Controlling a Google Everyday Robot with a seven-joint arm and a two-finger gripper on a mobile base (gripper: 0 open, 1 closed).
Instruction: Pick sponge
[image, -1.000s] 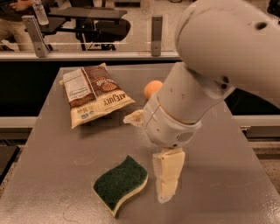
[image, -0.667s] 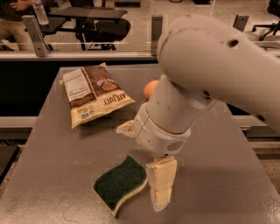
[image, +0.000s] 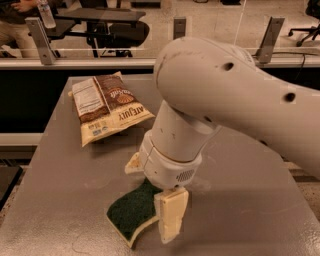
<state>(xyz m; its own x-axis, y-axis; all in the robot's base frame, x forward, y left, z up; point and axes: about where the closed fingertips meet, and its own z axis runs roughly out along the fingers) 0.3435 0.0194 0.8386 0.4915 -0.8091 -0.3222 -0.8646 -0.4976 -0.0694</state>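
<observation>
The sponge (image: 129, 211), with a dark green top over pale yellow foam, lies flat on the grey table (image: 65, 190) near its front edge. My gripper (image: 152, 200) is low over the sponge's right end and open. One cream finger (image: 172, 216) stands just off the sponge's near right side. The other finger (image: 133, 164) shows at its far side. The sponge's right end is hidden under the wrist.
A brown and cream snack bag (image: 106, 105) lies at the back left of the table. My big white arm (image: 235, 105) covers the middle and right of the table. A glass barrier with metal posts (image: 39, 33) runs behind the table.
The gripper has moved left and down, from beside the sponge to over its right end. The arm now hides the orange ball. The sponge has not moved.
</observation>
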